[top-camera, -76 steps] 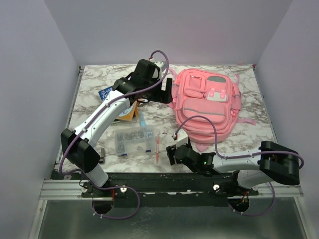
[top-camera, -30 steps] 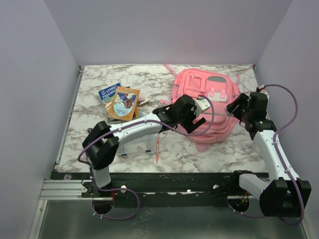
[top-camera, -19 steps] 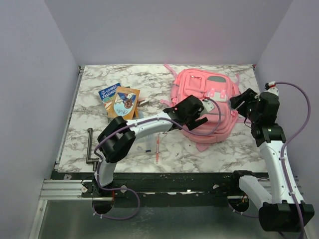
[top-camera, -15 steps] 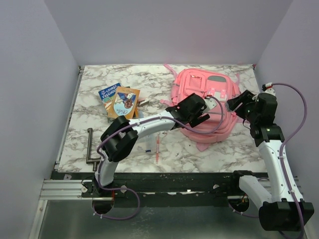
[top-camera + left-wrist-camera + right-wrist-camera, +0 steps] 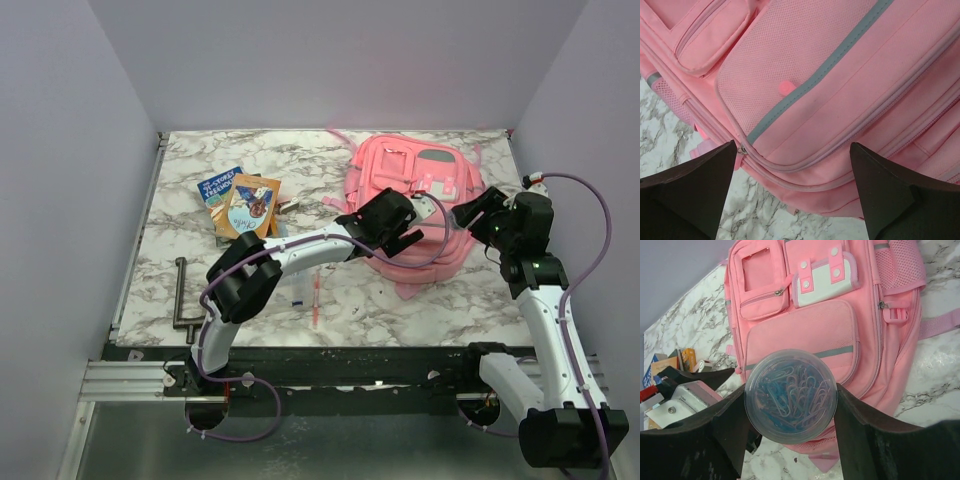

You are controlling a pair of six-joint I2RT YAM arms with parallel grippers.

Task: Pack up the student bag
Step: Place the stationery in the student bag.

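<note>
The pink student bag (image 5: 415,195) lies flat at the back right, front pockets up; it also shows in the left wrist view (image 5: 840,75) and the right wrist view (image 5: 805,330). My left gripper (image 5: 402,228) is open and empty, and hovers over the bag's lower front edge (image 5: 792,200), with the zipper seam between the jaws. My right gripper (image 5: 478,214) is held above the bag's right side. It is shut on a round clear tub of paper clips (image 5: 790,396), lid toward the camera.
Two books (image 5: 240,200) lie at the back left. A pink pen (image 5: 316,295) and a clear compartment box (image 5: 298,292), mostly hidden under the left arm, lie to the left of the bag's front end. A metal L-shaped tool (image 5: 182,300) lies at the front left.
The left arm swung from the books over to the bag. The right arm rose from the front edge to the bag's right side with the tub, then edged a little toward the bag.
</note>
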